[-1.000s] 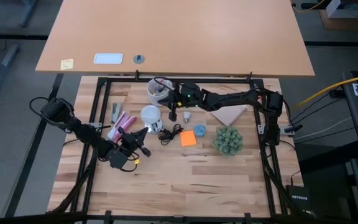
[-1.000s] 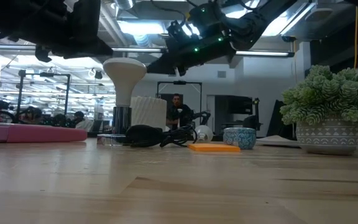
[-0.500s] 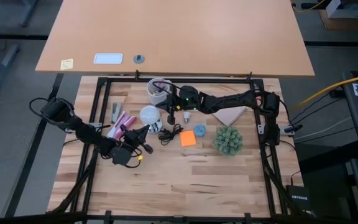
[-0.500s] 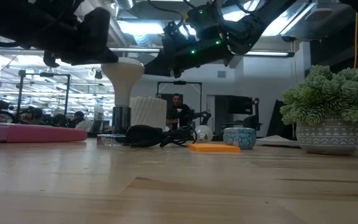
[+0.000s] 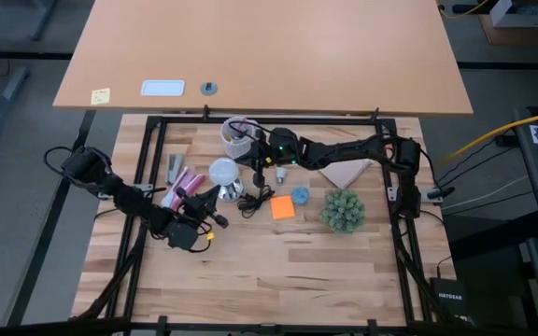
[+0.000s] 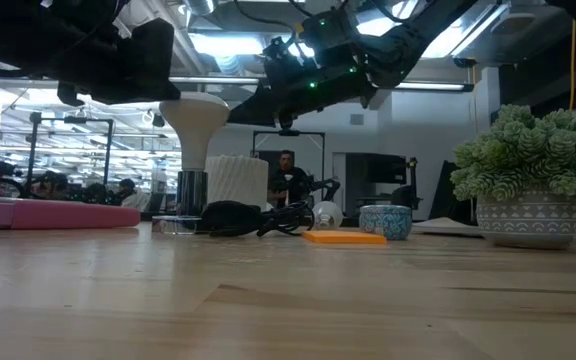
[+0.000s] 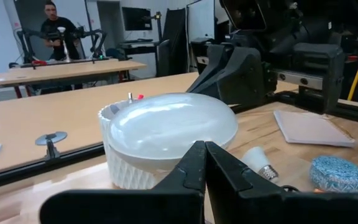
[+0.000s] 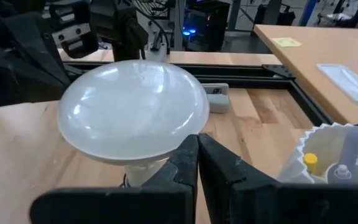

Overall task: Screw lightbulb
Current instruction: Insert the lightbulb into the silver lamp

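The lightbulb [image 5: 224, 171] is seen as a white frosted dome, broad and rounded on top and narrowing like a funnel to a slim neck [image 6: 198, 115]. It stands upright on the wooden table [image 5: 297, 261], base down in a shiny silver socket [image 5: 235, 191], at the left of the cluster of items near the table's back edge. A black cord [image 6: 248, 218] is coiled just beside the socket. The left gripper [image 5: 216, 193] is held close to the bulb on its near-left side, its fingers pressed together on nothing; in its wrist view the joined tips [image 7: 202, 149] are lined up in front of the dome [image 7: 169, 127]. The right gripper [image 5: 256, 168] is held close on the bulb's other side, likewise closed and empty, its tips [image 8: 196, 142] just under the rim of the dome [image 8: 132, 109]. Whether either gripper touches the glass cannot be told. A pale ribbed cup [image 5: 236, 135] is set just behind the bulb, and pens and a yellow-topped item can be made out inside it [image 8: 334, 158]. A small round blue container [image 5: 301, 196] is placed beside an orange sticky note [image 5: 282, 207]; its contents cannot be told. A patterned pot [image 6: 533, 218] at the right is filled with a green plant [image 5: 344, 210]. A smaller bulb [image 7: 260, 163] lies on its side near the blue container.
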